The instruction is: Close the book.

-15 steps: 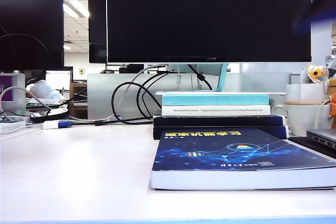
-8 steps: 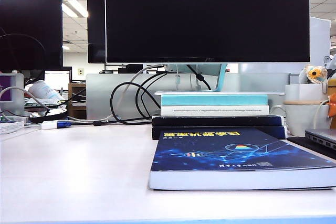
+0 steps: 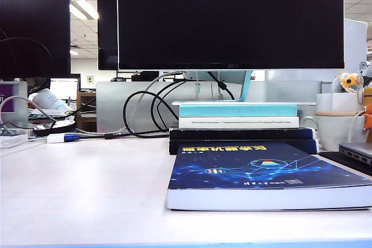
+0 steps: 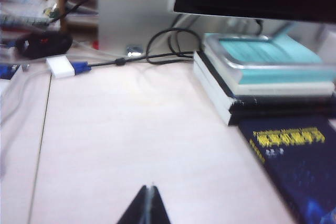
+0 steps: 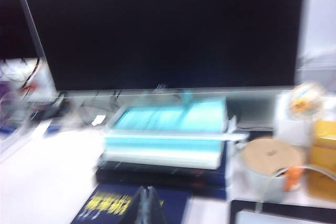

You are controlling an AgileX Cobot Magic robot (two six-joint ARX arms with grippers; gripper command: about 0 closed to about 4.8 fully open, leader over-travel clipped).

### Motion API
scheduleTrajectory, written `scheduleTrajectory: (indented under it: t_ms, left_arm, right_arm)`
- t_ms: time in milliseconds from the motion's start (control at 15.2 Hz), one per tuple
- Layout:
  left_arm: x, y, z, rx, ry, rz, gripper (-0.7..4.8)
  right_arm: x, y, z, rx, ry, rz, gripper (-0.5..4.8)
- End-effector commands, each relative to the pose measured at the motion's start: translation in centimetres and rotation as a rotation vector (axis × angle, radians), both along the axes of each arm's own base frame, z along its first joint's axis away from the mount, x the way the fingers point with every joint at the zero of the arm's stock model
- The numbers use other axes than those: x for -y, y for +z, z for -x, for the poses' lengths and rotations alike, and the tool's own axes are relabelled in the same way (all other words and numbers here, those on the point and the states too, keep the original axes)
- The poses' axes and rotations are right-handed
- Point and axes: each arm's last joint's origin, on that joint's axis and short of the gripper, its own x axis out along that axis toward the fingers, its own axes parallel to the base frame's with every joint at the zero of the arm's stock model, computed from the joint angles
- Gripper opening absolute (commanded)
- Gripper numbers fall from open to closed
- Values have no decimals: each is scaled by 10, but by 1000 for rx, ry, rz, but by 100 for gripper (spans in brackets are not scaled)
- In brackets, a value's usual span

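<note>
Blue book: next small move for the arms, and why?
Probably none beyond holding clear. The blue book already lies flat with its cover up on the desk. The left end effector and the right end effector both look shut, raised above the desk, and neither shows in the exterior view.

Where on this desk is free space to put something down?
Bare desk lies left of the closed book, up to the cables. The right side is crowded: book stack, mug. Left gripper and right gripper hang shut above.
</note>
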Motion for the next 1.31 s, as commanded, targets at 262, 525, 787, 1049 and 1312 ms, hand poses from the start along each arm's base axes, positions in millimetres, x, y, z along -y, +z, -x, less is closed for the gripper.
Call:
scheduleTrajectory:
  t_ms: [262, 525, 787, 1049, 1312]
  left_arm:
    - [-4, -11, -1, 150, 86, -47, -6]
    - [-4, -44, 5, 177, 132, -39, -6]
    - [-5, -47, 4, 156, 149, -42, -6]
    - [-5, -50, 4, 127, 148, -41, -6]
    - [-5, -50, 4, 127, 144, -40, -5]
  right_arm:
    - [-4, -50, -18, 55, -24, -105, -1]
    - [-10, -99, -37, -34, -20, -39, -1]
    - [-12, -124, -44, -56, -8, 34, -1]
    - [-11, -128, -44, -71, -8, 70, -1]
    - [-11, -132, -45, -106, -43, 78, -1]
